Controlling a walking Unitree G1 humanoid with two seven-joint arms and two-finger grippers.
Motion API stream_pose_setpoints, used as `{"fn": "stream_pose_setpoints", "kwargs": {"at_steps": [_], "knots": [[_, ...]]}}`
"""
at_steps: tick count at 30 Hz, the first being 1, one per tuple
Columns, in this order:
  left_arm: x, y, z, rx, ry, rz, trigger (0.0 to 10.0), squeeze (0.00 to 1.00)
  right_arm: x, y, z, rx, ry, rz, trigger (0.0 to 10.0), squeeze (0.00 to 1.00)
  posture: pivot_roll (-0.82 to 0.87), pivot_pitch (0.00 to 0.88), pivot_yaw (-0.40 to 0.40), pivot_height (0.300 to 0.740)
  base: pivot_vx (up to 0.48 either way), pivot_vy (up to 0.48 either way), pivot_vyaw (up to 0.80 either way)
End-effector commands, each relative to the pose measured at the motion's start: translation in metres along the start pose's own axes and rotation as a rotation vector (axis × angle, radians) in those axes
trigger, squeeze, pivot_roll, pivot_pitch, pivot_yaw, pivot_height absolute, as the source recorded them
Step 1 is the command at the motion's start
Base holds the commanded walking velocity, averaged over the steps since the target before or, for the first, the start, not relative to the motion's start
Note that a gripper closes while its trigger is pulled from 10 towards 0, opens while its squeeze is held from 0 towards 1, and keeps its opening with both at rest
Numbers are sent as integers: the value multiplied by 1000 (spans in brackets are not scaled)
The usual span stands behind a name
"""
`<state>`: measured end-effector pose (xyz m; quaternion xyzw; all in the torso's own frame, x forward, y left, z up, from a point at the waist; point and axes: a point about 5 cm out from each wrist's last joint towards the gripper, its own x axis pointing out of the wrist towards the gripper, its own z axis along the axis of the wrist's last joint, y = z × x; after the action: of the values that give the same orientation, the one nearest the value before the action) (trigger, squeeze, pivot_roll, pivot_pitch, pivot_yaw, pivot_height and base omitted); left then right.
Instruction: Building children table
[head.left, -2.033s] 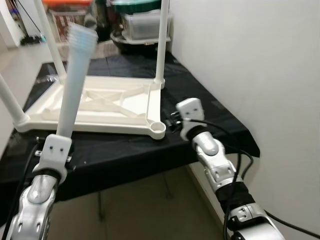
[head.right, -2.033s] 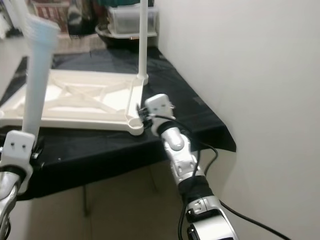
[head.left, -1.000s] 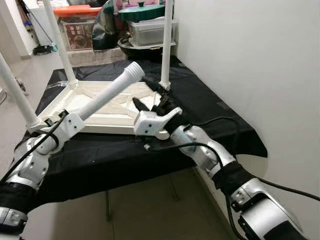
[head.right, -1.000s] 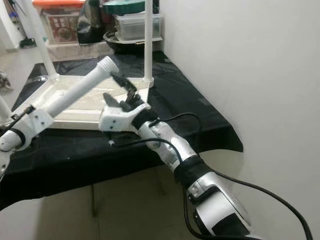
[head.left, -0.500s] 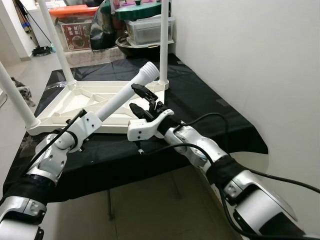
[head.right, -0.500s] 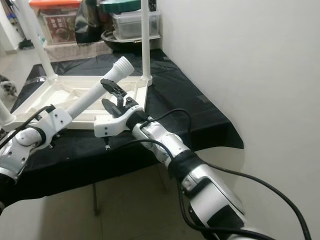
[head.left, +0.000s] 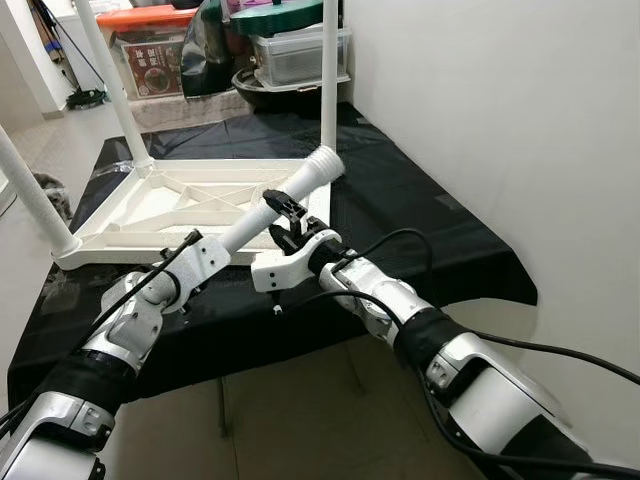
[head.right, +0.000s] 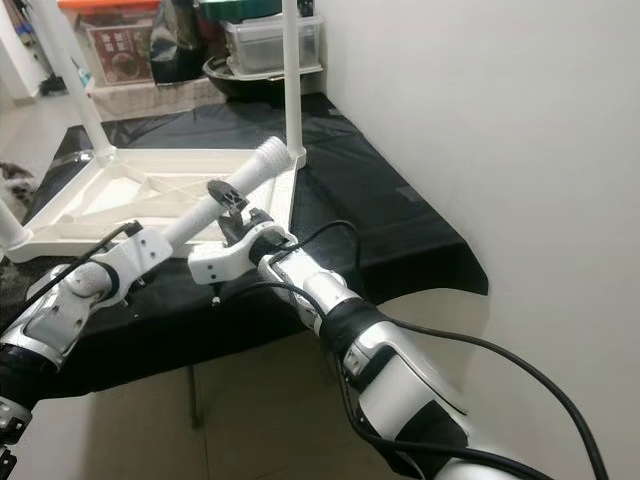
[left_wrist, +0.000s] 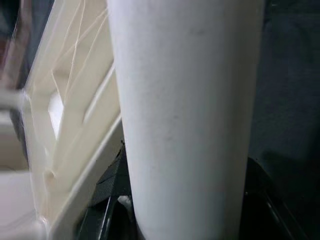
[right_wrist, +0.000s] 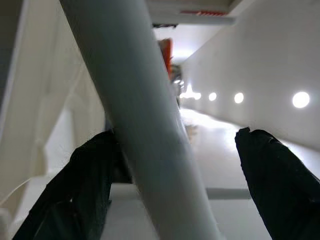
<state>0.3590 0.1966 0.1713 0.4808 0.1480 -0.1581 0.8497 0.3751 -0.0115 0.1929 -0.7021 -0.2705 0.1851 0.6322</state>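
An upturned white plastic tabletop (head.left: 190, 205) is laid on a black-draped work table (head.left: 420, 215), with three white tubular legs already stood in its corners, at roughly ten, eleven and one o'clock. The fourth white tubular leg (head.left: 285, 198) is clamped near its middle in the left gripper (head.left: 200, 250), slanting toward one o'clock over the empty near corner. The right gripper (right_wrist: 170, 170) is spread around the leg's upper part, one finger (right_wrist: 90, 170) apparently touching. The leg remains to be turned and seated.
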Motion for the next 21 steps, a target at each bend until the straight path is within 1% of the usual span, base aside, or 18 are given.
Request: {"fn": "stream_pose_setpoints", "kwargs": {"at_steps": [1,2,3,4,5,6,8,9,10,11,13,15,17,21], "knots": [[-1,1,4,120,-1,12,10000,0,5,-6,7,-3,-25,-3,10000,0,-33,55,40,734,0,0,0],[-2,3,3,203,7,33,10000,0,5,-5,7,8,-19,3,10000,0,-33,55,40,734,0,0,0],[-2,5,3,269,12,47,10000,0,6,-5,7,14,-16,3,10000,0,-33,55,40,734,0,0,0],[-3,7,3,304,16,54,10000,0,6,-5,6,22,-7,6,10000,0,-31,55,40,734,0,0,0],[-3,7,3,304,16,54,10000,0,6,-5,6,22,-7,6,10000,0,-31,55,40,734,0,0,0],[-4,8,4,331,19,63,10000,0,7,-5,5,31,3,14,10000,0,-31,55,40,734,0,0,0],[-6,11,1,423,39,82,10000,0,9,-7,2,66,36,25,10000,0,-30,53,42,734,0,0,0],[-6,11,1,423,39,82,10000,0,9,-7,2,66,36,25,10000,0,-30,53,42,734,0,0,0],[-6,11,0,449,47,85,10000,0,9,-7,1,73,43,29,10000,0,-30,53,42,734,0,0,0],[-6,11,0,449,47,85,10000,0,9,-7,1,73,43,29,10000,0,-30,53,42,734,0,0,0],[-6,10,-1,477,57,89,10000,0,10,-6,0,103,65,46,10000,0,-30,53,42,734,0,0,0],[-6,9,-1,485,58,90,10000,0,11,-6,0,111,72,51,10000,0,-30,53,42,734,0,0,0],[-5,5,2,504,51,89,10000,0,11,-3,0,150,101,79,10000,0,-30,52,39,734,0,0,0],[-4,2,5,516,45,88,10000,0,12,-1,0,179,120,98,10000,0,-30,52,39,734,0,0,0]]}}
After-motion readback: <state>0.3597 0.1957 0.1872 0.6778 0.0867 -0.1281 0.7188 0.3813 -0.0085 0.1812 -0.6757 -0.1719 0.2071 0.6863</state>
